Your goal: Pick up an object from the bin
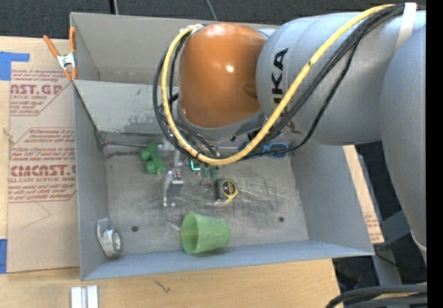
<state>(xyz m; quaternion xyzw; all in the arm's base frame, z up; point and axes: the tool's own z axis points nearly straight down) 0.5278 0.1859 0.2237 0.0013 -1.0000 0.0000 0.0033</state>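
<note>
gripper [171, 187] low in grey metal bin [277, 199], grip state indiscernible; pale green plastic cup [204, 232] lies nearby, unlifted; pick outstanding.

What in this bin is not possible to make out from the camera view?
Camera view:
1. Hidden by the orange cover: the bin's back middle floor.
2. Partly covered by the gripper: the green thing on its left, kind unclear.
3. Too small to name: the black-and-yellow thing right of the gripper.
4. Mostly hidden under the cables: the blue thing at the back right.
</note>
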